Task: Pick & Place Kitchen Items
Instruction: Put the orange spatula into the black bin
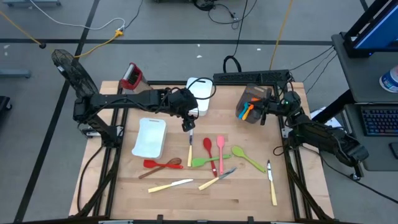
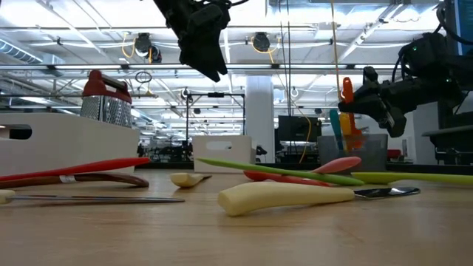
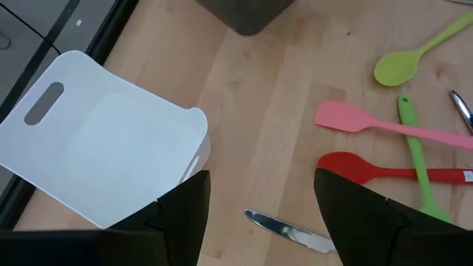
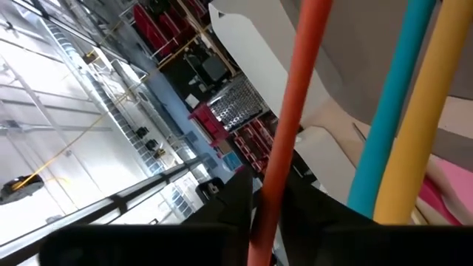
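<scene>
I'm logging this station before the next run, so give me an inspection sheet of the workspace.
Surface: pale wooden table top, no spills seen.
Job's things: red, pink and green silicone spoons and spatulas and cream-handled knives loose on the table; orange, blue and yellow utensils upright in the brown holder.
Clutter: white rectangular tub; red-topped metal grater.
Grippers: left end effector open, above a knife; right end effector at the holder, around the orange utensil's handle.
Cables: yellow and black cables on the floor behind.
Surroundings: keyboard on a side desk.
</scene>
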